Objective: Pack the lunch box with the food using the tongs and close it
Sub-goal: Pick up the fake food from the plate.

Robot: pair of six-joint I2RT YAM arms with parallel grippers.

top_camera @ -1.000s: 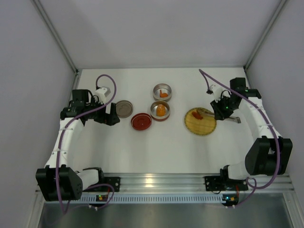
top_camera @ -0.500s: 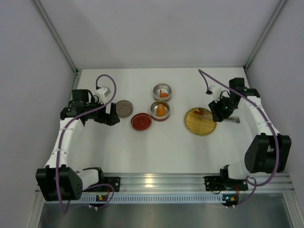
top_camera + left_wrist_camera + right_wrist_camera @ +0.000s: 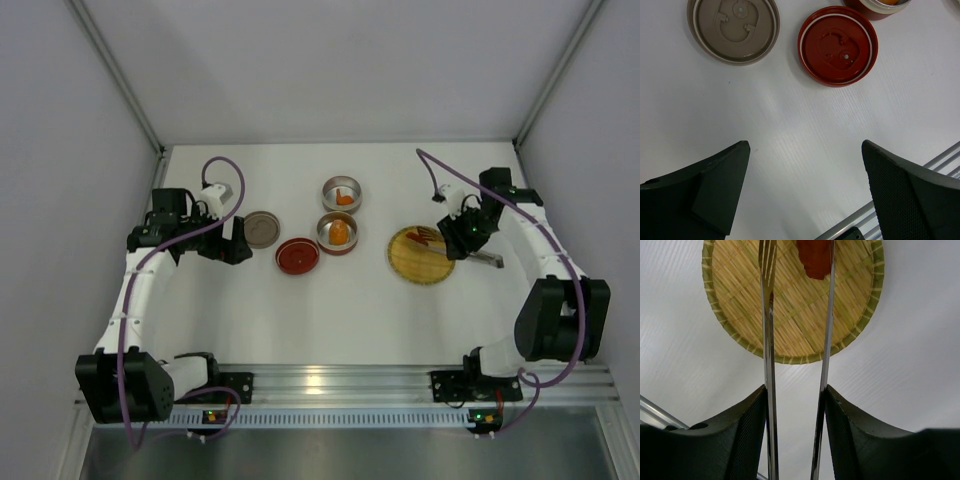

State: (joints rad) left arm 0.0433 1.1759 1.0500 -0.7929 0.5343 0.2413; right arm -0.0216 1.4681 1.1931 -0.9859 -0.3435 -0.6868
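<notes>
My right gripper (image 3: 795,390) is shut on the slim silver tongs (image 3: 768,340), whose two arms stand spread over the yellow woven plate (image 3: 790,315). A red-orange piece of food (image 3: 814,257) lies on the plate against the right tong arm. From above, the right gripper (image 3: 452,243) hangs over the plate's right edge (image 3: 410,268). The lunch box's two round tins (image 3: 341,185) (image 3: 326,236) each hold an orange lump (image 3: 344,199) (image 3: 340,232). My left gripper (image 3: 805,145) is open and empty, just short of the tan lid (image 3: 733,30) and the red lid (image 3: 838,46).
In the top view the tan lid (image 3: 262,228) and red lid (image 3: 298,255) lie left of the tins. The left gripper (image 3: 237,245) sits beside the tan lid. White walls enclose the table; an aluminium rail (image 3: 340,380) runs along the near edge.
The right gripper's jaws have eased wider and the tongs' arms have spread apart. The right gripper has sunk slightly. The left arm has not moved.
</notes>
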